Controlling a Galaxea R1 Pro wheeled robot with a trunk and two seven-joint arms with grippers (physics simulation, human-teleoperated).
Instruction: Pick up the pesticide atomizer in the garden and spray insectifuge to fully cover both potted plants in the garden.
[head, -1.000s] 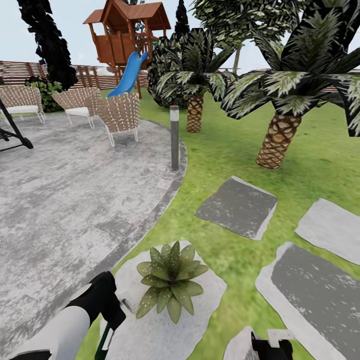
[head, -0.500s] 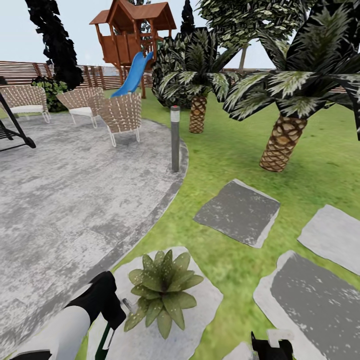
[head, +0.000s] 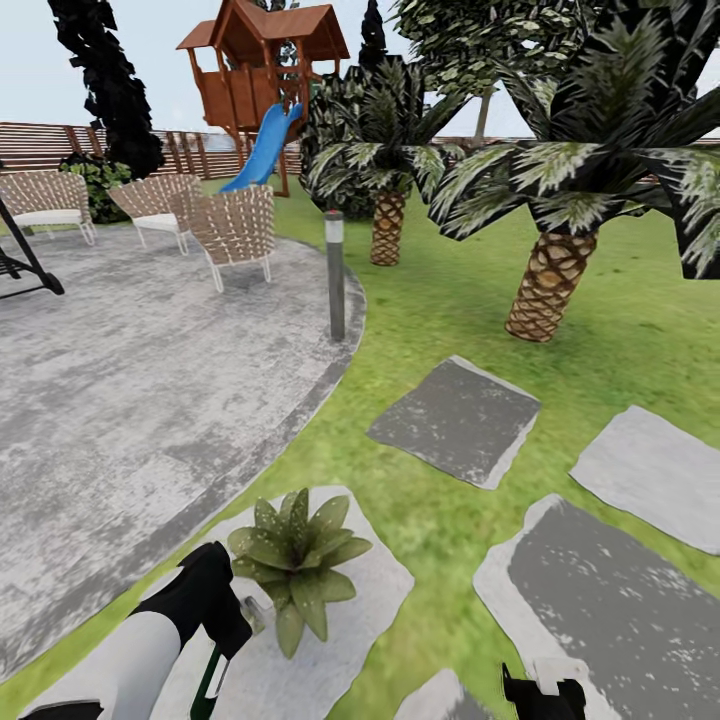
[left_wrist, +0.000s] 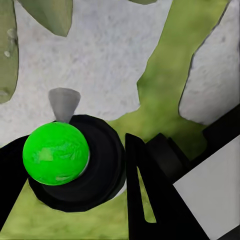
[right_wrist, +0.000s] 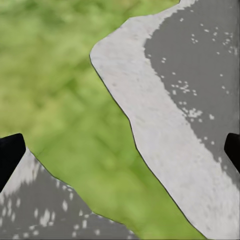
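Pesticide atomizer (head: 212, 672), a slender dark-green spray bottle with a pale grey trigger head, sits low in the head view in the left claw (head: 222, 640), whose black fingers are clamped on it; its nozzle points toward the nearer potted plant. From the left wrist camera the bottle reads as a bright green rounded top (left_wrist: 56, 153) in a black collar, with a grey cone-shaped nozzle sticking out over pale stone, dark fingers (left_wrist: 150, 195) on either side.

That potted plant (head: 292, 555) is a low rosette of broad, pointed olive-green leaves speckled pale, with no pot to be seen. It stands on a whitish irregular stepping stone (head: 340, 620) just beside the atomizer's nozzle.

The garden ground is green lawn (head: 440, 290) set with several grey stepping stones (head: 455, 420), some darker in the middle with pale edges. To the left spreads a round grey paved patch (head: 130, 380) bordered by a darker rim, with a short grey post lamp (head: 335, 275) at its edge and woven wicker chairs (head: 235, 230) on it. Beyond are scaly-trunked palms (head: 545, 285), a brown wooden playhouse with a blue slide (head: 262, 150), and a brown slatted fence (head: 40, 145).

The right claw (head: 543, 692) shows at the lower edge of the head view; from its wrist camera, black fingertips (right_wrist: 10, 155) stand wide apart over grass and stone, with nothing between them.
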